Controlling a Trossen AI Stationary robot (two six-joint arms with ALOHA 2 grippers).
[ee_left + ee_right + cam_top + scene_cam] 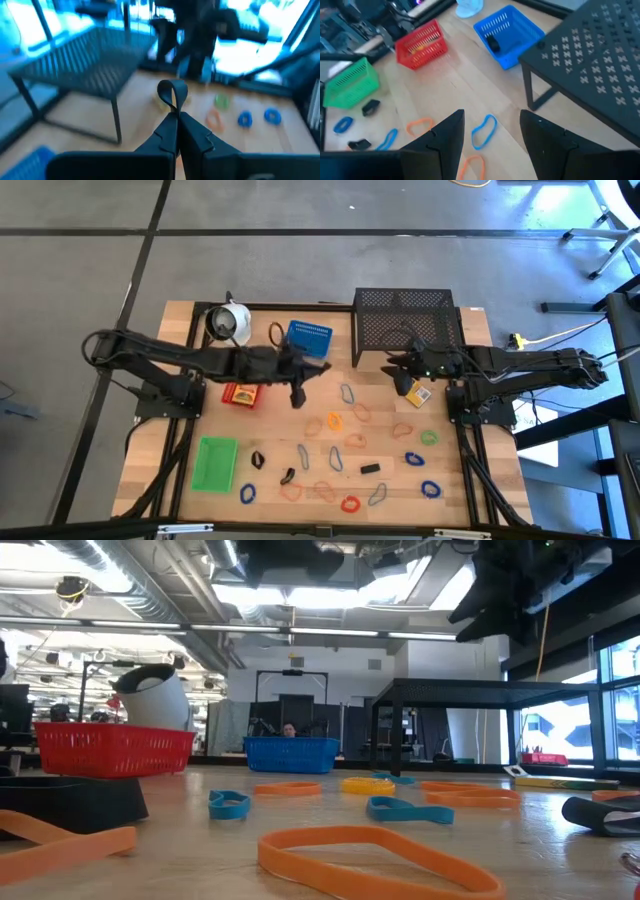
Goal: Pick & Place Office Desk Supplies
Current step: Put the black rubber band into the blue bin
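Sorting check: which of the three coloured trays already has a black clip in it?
The blue tray beside the black mesh rack: a black clip lies inside. The red tray holds something yellow-orange.

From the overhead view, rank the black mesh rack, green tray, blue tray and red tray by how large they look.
1. black mesh rack, clearly largest
2. green tray
3. blue tray
4. red tray, though the left arm partly covers it, so its rank against blue is unsure

Left arm stretched across table toward centre, left gripper [297, 393] raised, fingers [197, 132] pressed together. Right arm reached inward from right side, right gripper [401, 367] parted, fingers [445, 132] apart.
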